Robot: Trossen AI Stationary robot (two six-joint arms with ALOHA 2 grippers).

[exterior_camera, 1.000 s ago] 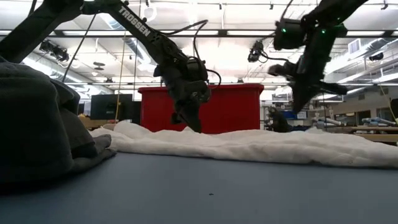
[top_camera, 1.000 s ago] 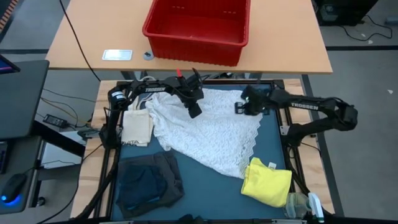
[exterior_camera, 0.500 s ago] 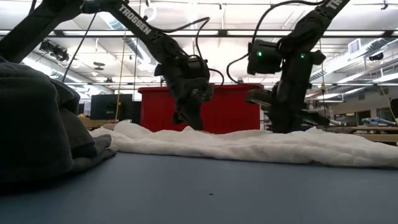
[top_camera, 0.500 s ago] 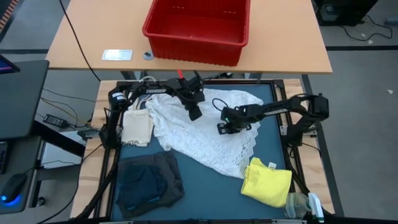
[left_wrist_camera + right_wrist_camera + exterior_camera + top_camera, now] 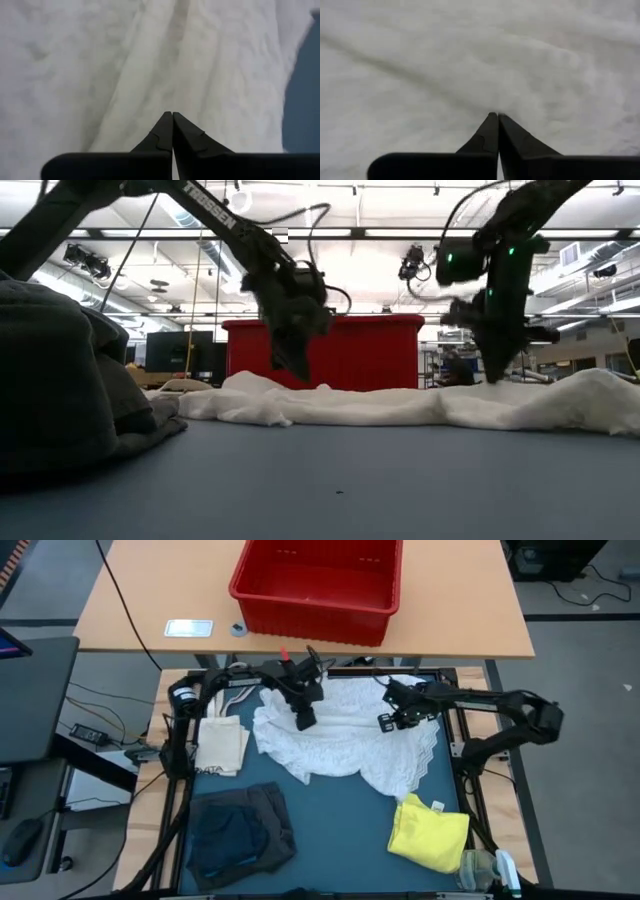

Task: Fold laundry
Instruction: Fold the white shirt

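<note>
White lacy garment (image 5: 345,740) lies bunched up on the blue worktop (image 5: 330,820), toward 12 o'clock in your view from above. Your left gripper (image 5: 303,720) hovers above its 10 o'clock part. Your right gripper (image 5: 387,721) hovers above its 2 o'clock part. In each wrist view the fingers (image 5: 172,131) are pressed together, tip to tip, just above the white cloth. You cannot tell if any cloth is pinched between them. The right arm's fingers (image 5: 496,132) look the same.

From table height, the white cloth is a long low heap, and both arms hover just above it.

The yellow garment (image 5: 430,830) sits folded at 4 o'clock, touching the white one. The dark grey garment (image 5: 240,832) is piled at 7 o'clock. A small cream tote bag (image 5: 221,744) lies at 9 o'clock, just clear of the white cloth's edge. It has dark letters along its bottom, but they are too small to read.

You can read "TROSSEN" on the left arm (image 5: 210,208) in the low view.

A red bin (image 5: 318,585) stands on the wooden table (image 5: 140,600) beyond, at 12 o'clock.
</note>
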